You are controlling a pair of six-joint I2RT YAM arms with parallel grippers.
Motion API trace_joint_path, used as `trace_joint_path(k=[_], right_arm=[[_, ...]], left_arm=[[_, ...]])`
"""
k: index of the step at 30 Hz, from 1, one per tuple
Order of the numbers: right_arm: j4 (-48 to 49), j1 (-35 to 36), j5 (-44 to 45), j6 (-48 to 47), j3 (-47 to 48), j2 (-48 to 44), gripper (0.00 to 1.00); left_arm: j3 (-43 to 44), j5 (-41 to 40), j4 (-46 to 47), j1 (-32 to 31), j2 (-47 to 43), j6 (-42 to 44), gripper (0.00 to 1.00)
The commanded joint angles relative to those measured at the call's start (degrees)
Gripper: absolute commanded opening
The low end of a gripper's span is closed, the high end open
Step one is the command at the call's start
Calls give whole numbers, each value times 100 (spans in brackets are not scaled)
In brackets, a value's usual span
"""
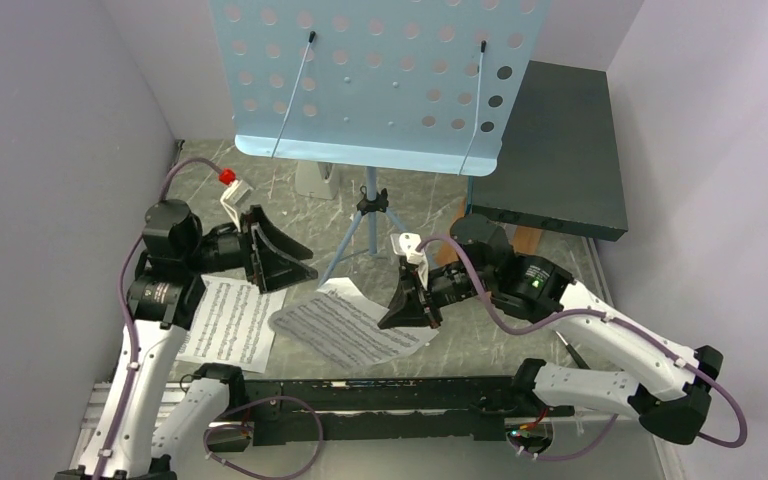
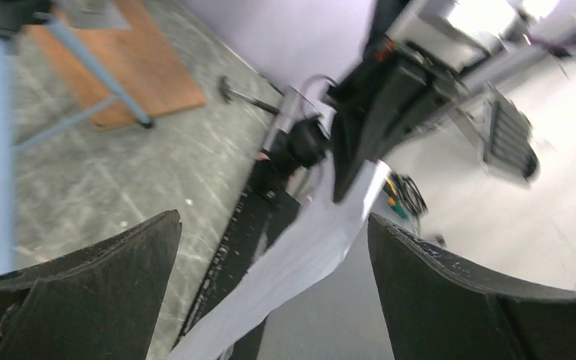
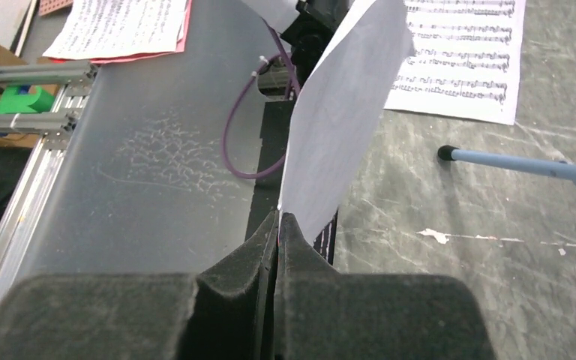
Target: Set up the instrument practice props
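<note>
white printed sheet-music page point(image 3: 345, 112), judged floppy, is pinched at its edge by right gripper point(image 3: 279, 221); left gripper point(image 1: 285, 255) is held apart, empty.

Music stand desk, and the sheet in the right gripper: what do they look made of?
Music stand desk: probably painted sheet metal, light blue with a smooth satin finish. It has punched round holes and a thin folded lower lip. Plastic can't be ruled out.
Sheet pinched in the right gripper: thin white matte paper. It curls and sags, and the top view shows printed staves.

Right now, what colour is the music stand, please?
Light blue, perforated music stand; clearest from top external.
</note>
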Motion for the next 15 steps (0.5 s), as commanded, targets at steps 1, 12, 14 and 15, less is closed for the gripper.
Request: trace_joint_path(k=[1, 12, 14, 15], right_arm=[[-453, -51, -468, -289, 507, 140, 0], [-105, -165, -644, -150, 1127, 330, 0], [-34, -168, -673, -30, 1244, 447, 0], [10, -168, -655, 49, 1287, 528, 0]], left_arm=[[110, 1679, 883, -417, -145, 335, 100], [436, 1227, -1163, -1249, 177, 1786, 88], [512, 993, -1291, -1261, 192, 1899, 76], [553, 849, -1308, -1261, 170, 1920, 70]])
